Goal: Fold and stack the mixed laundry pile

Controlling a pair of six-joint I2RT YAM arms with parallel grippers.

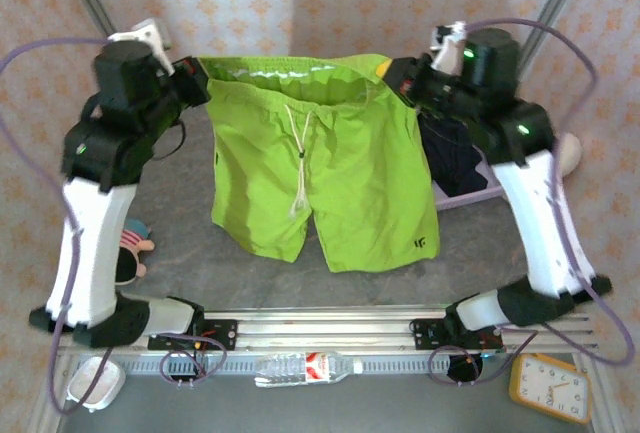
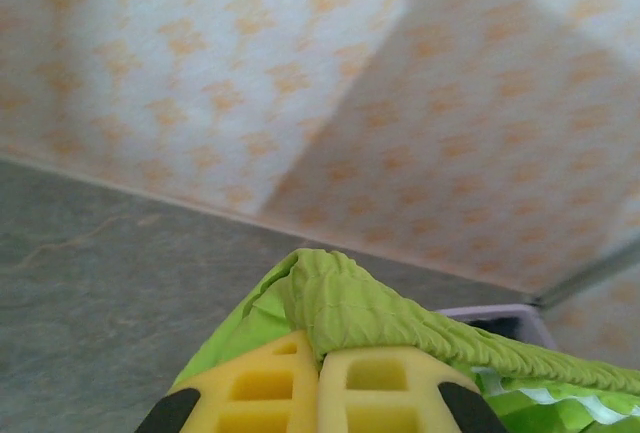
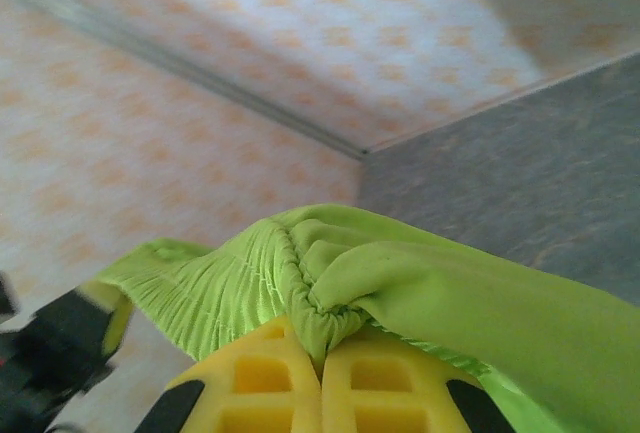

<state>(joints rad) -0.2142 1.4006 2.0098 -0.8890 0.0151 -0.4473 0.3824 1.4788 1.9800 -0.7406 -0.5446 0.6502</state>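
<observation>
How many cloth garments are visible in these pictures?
2. The bright lime-green cloth shorts hang between the left gripper and the right gripper, both shut on the waistband. The dark navy blue cloth garment lies in the lavender plastic basket behind the right arm; more may be hidden there.

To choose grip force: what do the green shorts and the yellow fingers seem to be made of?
Lime-green shorts: probably thin synthetic cloth, matte; it hangs in soft folds, and the waistband gathers finely like elastic. Yellow fingers: moulded plastic or rubber, it seems, matte, with square hollows.
</observation>
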